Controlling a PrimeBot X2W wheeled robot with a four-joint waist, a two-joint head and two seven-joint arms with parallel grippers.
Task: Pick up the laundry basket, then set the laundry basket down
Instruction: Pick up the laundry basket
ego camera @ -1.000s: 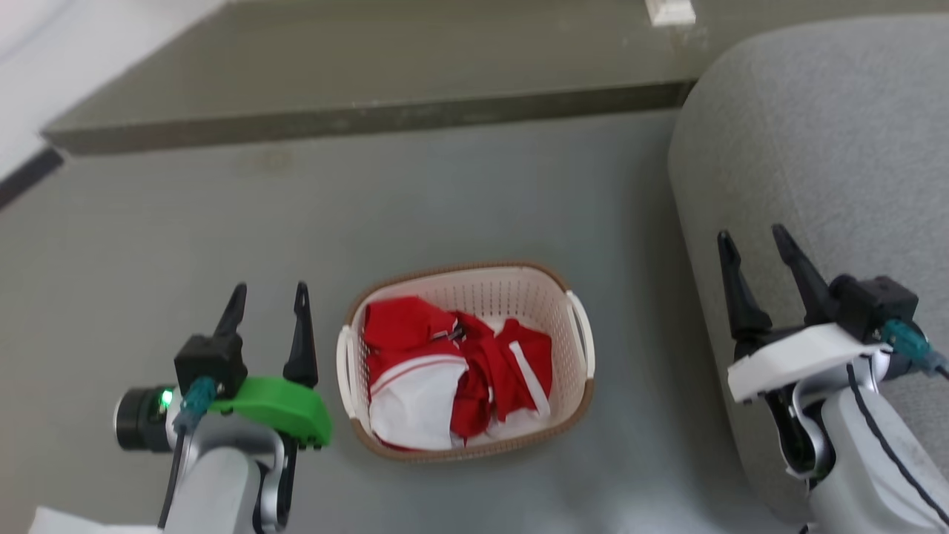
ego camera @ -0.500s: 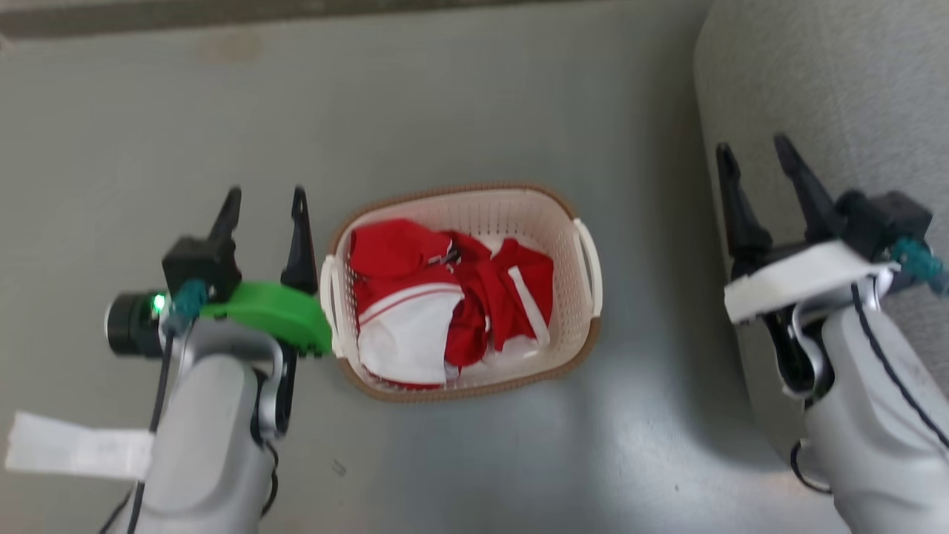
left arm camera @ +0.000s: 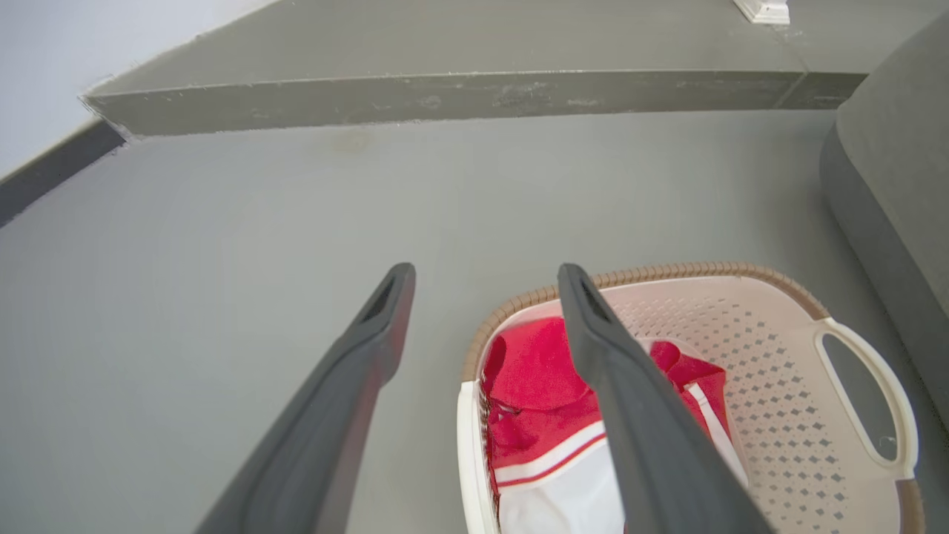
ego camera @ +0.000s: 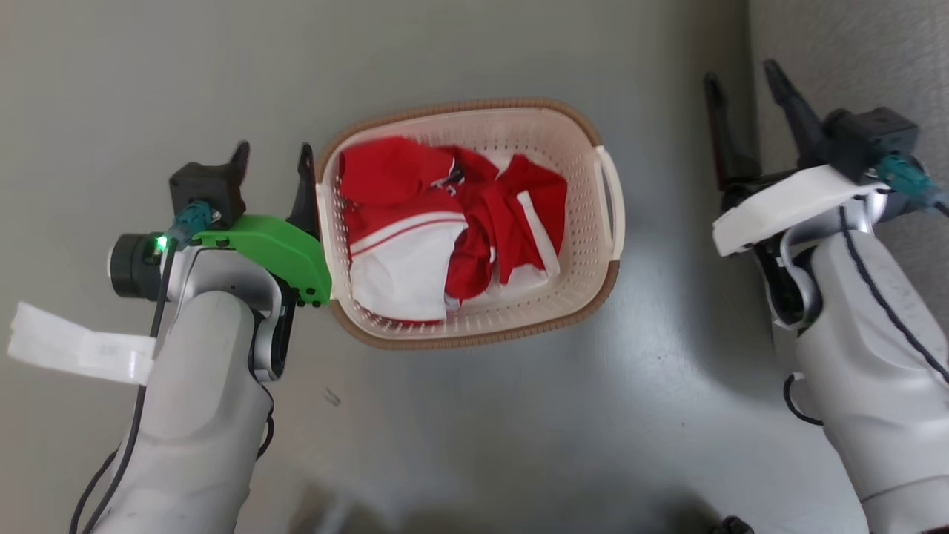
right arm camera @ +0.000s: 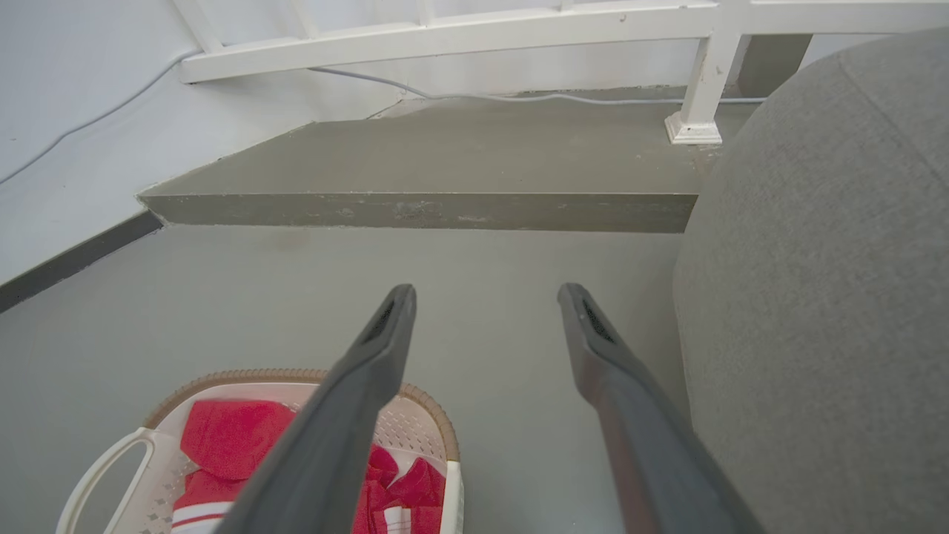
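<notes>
The laundry basket (ego camera: 474, 340), cream-white with a brown rim, stands on the grey floor and holds red and white clothes (ego camera: 445, 222). My left gripper (ego camera: 273, 152) is open right beside the basket's left handle, its inner finger close against the rim. In the left wrist view, the left gripper (left arm camera: 483, 274) has its right finger over the left edge of the basket (left arm camera: 778, 386). My right gripper (ego camera: 741, 74) is open, a gap away from the right handle. From the right wrist, the right gripper (right arm camera: 485, 293) appears to the right of the basket (right arm camera: 426, 404).
A grey sofa (ego camera: 852, 44) rises close behind my right arm; it also flanks the fingers as sofa (right arm camera: 815, 297). A raised concrete step (left arm camera: 445, 96) crosses the far floor, with a white railing post (right arm camera: 693, 111) on it. Bare grey floor (ego camera: 482, 445) lies before the basket.
The head camera has tilted down, so the whole picture has shifted. My left gripper has closed in on the basket's left side. The basket has stayed on the floor.
</notes>
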